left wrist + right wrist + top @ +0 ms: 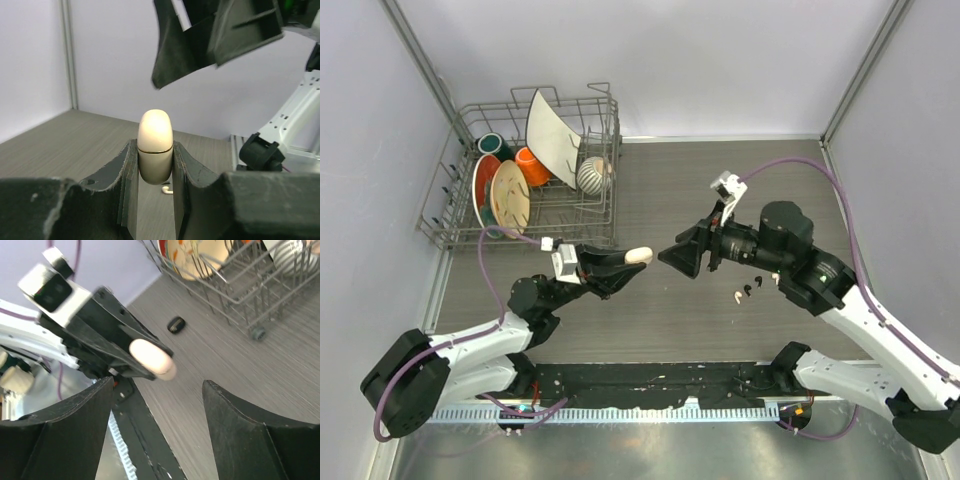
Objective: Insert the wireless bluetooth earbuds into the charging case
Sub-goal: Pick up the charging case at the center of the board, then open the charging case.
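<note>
The left arm (485,345) reaches low toward the middle. Its jaws are squeezed tight on the charging case (638,255). The right arm (875,325) bends in from the other side. Its jaws are wide apart and face the left ones without touching.

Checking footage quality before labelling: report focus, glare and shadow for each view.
Top external: even light, sharp, faint shadows on the table. Left wrist: cream case crisp with slight sheen, left fingers dark. Right wrist: right fingers soft-edged, table sharper.

Left jaws clamp the cream charging case (638,256); right jaws, spread, face it just beside
</note>
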`<state>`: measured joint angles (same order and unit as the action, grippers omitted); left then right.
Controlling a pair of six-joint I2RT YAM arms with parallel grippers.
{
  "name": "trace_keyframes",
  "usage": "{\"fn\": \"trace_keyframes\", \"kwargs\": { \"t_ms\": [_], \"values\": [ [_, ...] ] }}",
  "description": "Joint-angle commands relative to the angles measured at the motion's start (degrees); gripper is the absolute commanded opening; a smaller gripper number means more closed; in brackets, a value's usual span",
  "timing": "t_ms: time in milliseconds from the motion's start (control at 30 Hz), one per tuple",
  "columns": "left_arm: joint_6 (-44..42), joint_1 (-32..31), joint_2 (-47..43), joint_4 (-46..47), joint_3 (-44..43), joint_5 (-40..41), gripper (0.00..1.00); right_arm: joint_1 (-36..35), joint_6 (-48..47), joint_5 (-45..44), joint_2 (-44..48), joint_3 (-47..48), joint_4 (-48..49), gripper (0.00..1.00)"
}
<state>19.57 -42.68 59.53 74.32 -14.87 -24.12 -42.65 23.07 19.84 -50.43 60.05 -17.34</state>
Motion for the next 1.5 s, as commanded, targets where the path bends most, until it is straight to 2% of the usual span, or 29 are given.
{"fn": "trace_keyframes", "kwargs": {
  "t_ms": [0,500,933,1467],
  "values": [
    [2.8,0.2,0.7,13.5,-3.3,-3.2,0.0,-0.1,-8.8,1.7,-3.4,3.7,-7.2,0.76],
    [5.7,0.2,3.6,12.9,-6.9,-8.7,0.0,-0.7,-6.9,2.4,-5.6,3.4,-3.9,0.75],
    [7.8,0.2,5.1,12.7,-9.0,-16.1,0.0,-0.7,-4.1,-3.8,-6.2,2.9,-3.5,0.74],
    [8.9,0.2,5.3,12.5,-10.1,-21.2,0.0,-0.6,0.2,-8.1,-6.6,2.6,-1.7,0.75]
  ]
}}
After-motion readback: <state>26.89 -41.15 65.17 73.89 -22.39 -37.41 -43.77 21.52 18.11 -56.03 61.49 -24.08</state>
